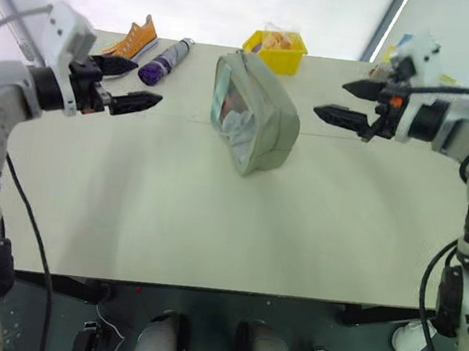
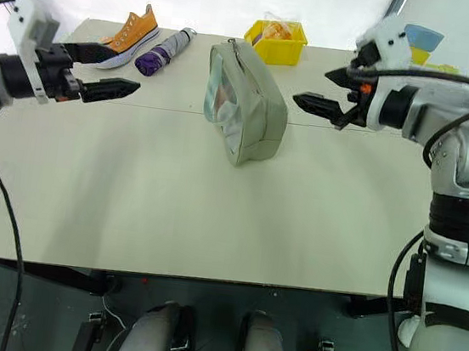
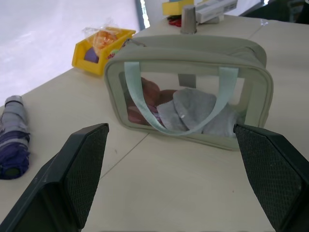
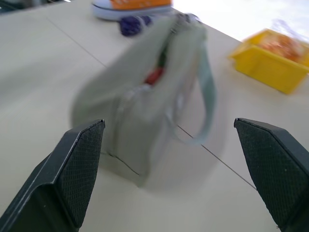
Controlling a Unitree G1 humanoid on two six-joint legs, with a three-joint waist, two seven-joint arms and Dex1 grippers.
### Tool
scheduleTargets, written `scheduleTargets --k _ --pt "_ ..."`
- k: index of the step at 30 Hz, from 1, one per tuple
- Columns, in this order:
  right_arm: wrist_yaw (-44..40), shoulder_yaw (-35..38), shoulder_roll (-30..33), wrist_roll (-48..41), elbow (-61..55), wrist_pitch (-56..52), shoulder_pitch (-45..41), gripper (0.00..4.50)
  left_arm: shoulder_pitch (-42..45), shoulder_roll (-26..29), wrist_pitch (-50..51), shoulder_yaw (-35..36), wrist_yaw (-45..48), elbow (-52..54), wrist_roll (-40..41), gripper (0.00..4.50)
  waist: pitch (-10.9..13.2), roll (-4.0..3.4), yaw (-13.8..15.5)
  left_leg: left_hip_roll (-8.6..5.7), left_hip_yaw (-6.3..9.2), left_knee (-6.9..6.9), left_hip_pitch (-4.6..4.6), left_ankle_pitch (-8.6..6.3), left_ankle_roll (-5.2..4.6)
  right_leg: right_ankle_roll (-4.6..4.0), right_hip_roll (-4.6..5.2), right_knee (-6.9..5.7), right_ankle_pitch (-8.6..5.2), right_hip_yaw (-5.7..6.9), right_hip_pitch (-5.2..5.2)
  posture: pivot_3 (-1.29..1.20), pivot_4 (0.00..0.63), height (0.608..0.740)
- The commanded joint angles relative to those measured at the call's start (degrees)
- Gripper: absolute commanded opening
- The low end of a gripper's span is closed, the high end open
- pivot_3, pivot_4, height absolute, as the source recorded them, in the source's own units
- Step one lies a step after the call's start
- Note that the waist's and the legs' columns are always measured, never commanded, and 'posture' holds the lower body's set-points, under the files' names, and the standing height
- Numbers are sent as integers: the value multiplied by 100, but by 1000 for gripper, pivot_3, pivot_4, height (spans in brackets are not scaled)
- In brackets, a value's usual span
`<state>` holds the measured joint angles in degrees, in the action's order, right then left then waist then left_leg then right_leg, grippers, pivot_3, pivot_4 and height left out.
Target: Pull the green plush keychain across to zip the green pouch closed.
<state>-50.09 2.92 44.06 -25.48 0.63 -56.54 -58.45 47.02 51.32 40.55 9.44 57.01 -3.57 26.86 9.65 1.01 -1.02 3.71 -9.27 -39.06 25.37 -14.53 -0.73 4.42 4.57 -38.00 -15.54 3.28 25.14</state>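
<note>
A boxy sage-green fabric pouch (image 1: pixel 255 114) with clear plastic window and pale strap is seen mid-worktop (image 1: pixel 211 224). Left gripper (image 1: pixel 134 84) and right gripper (image 1: pixel 346 102) are held either side of it, jaws wide, empty. The plush keychain cannot be made out.

L gripper (image 1: pixel 134 84) & R gripper (image 1: pixel 346 101) both raised, jaws wide apart, pointing inward.

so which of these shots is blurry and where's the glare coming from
Right wrist view: the pale sage-green fabric pouch is smeared with blur, the yellow plastic bin softer too. Left wrist view: the pouch's clear window is crisp. Both eye views: bright washed-out glare beyond the table's far edge, soft shadows beside the pouch.
</note>
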Motion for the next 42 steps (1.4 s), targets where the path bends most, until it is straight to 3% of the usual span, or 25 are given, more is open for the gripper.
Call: scheduleTargets --k 1,8,14,18,27,30,37,42 --pt "75 64 -14 -140 -324 -91 -122 4459 64 55 -152 -36 23 63 -52 4421 0 0 10 0 0 0 0 0 0 0 1 0 0 0 0 0 150 740" --pt "481 -126 -416 -35 -376 -44 -321 4459 6 68 -352 -12 -26 144 -145 4421 0 1 16 0 1 -7 4 -1 -2 0 2 -2 0 0 1 0 150 740" --pt "1510 -709 -1757 558 144 350 -662 4459 -115 33 126 -8 38 1227 351 4421 0 1 -33 2 -4 -4 5 0 0 0 -2 -11 0 -1 12 0 150 740" --pt "1752 -1016 -2275 897 773 653 -802 4459 -228 -26 367 89 -270 1699 484 4421 0 1 9 2 -3 -7 8 1 1 1 0 -11 0 -3 10 0 150 740" --pt "1303 -2172 -2029 1986 1293 1594 -532 4459 -813 24 735 431 -846 2567 796 4421 0 2 -6 0 6 -7 6 1 0 1 0 -10 0 -3 4 0 150 740" --pt "1150 -2155 -2019 2071 1356 1786 -529 3594 -951 47 743 477 -966 2712 820 4500 0 2 -8 0 5 -7 6 1 1 1 0 -10 0 -3 4 0 150 740" --pt "951 -2105 -1952 2302 1410 2410 -537 19 -915 32 600 424 -1019 2556 781 4500 0 2 -6 0 4 -7 6 1 1 1 0 -10 0 -3 4 0 150 740" --pt "-385 -1735 -1153 2026 1391 4244 -296 19 -907 237 507 615 -925 2218 747 4500 3 1 19 -3 4 -7 9 1 1 1 1 -6 0 -2 5 0 150 740"
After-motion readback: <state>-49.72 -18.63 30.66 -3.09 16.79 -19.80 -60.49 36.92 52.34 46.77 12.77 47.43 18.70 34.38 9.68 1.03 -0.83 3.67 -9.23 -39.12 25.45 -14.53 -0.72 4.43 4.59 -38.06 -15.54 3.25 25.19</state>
